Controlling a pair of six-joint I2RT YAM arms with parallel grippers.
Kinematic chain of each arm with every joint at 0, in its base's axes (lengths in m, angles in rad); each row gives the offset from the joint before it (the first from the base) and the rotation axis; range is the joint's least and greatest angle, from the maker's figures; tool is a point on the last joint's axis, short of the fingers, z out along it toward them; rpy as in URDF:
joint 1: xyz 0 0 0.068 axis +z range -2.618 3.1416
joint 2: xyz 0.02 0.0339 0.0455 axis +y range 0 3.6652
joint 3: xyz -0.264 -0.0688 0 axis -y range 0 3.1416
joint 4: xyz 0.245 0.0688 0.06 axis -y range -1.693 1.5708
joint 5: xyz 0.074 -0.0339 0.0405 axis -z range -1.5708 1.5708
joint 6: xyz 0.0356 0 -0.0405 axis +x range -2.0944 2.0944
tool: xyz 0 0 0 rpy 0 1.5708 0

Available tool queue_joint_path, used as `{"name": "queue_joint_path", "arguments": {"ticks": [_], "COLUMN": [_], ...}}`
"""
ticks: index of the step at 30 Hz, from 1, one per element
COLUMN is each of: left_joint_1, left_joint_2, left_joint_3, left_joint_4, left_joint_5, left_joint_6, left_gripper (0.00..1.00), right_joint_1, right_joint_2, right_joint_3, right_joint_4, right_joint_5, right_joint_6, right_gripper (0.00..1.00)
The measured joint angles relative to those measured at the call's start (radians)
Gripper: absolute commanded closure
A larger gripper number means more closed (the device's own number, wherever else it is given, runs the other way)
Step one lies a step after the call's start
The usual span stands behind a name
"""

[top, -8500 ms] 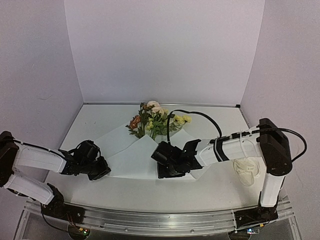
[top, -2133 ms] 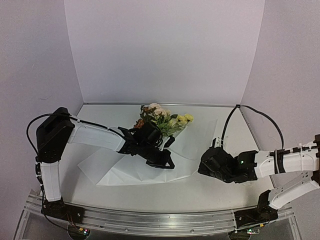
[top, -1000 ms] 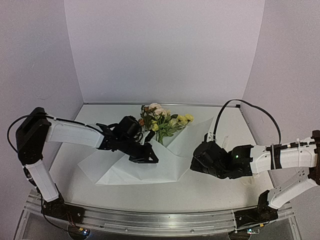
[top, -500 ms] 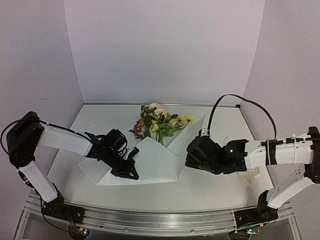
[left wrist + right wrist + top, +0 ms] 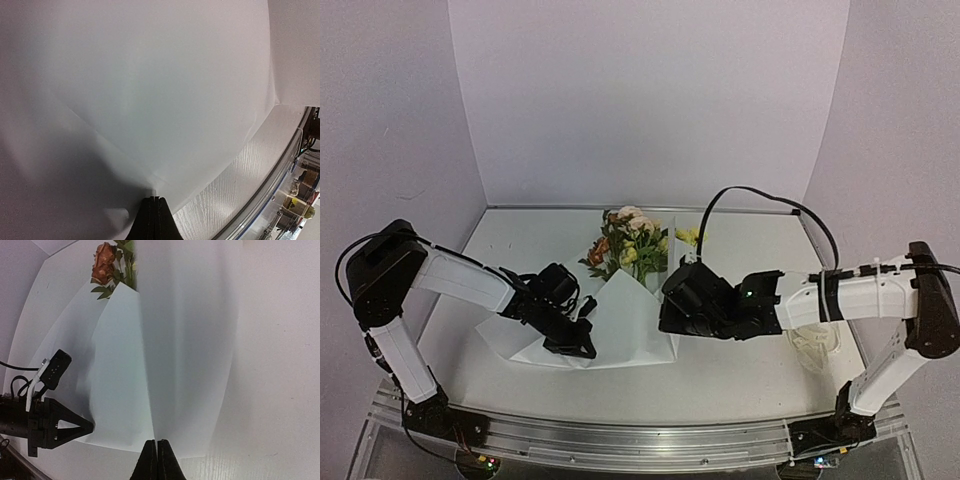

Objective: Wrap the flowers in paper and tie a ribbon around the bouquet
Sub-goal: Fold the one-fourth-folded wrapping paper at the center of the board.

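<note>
Wrapping step, tying not begun. Paper [image 5: 620,320] lies mid-counter [image 5: 740,385], with the right flap raised and the left still spread out. Flowers [image 5: 625,245] poke out at its 12 o'clock end. Left pincer [image 5: 155,200] is fully closed, tip at the paper's 7 o'clock edge, arm stretched low. Right pincer [image 5: 156,444] is fully closed at the 4 o'clock edge, forearm level. Both nip paper. Next, I'd guess: roll the flaps into a cone without shifting the blooms.
</note>
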Motion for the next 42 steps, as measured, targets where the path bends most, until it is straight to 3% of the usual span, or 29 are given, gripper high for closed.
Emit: {"name": "queue_joint_path", "arguments": {"ticks": [15,19,27,33,37,42], "left_joint_1": [0.005,0.020,0.117,0.147,0.146,0.146], "left_joint_2": [-0.009,-0.055,-0.255,-0.253,-0.205,-0.083], "left_joint_3": [-0.006,-0.015,-0.008,0.108,0.151,0.224], "left_joint_4": [0.021,0.022,0.025,0.051,0.081,0.082], "left_joint_5": [-0.034,-0.061,-0.098,-0.073,-0.038,-0.024], "left_joint_6": [-0.023,-0.031,-0.085,-0.093,-0.090,-0.059], "left_gripper": [0.98,0.87,0.54,0.44,0.43,0.51], "right_joint_1": [0.000,0.000,-0.003,-0.006,-0.008,-0.008], "right_joint_2": [0.304,0.354,0.404,0.410,0.410,0.410], "right_joint_3": [0.110,0.123,0.167,0.174,0.174,0.174], "right_joint_4": [0.272,0.306,0.323,0.334,0.334,0.334], "right_joint_5": [-0.226,-0.258,-0.292,-0.298,-0.297,-0.297], "right_joint_6": [-0.059,-0.062,-0.064,-0.063,-0.063,-0.063], "right_gripper": [1.00,1.00,1.00,1.00,1.00,1.00]}}
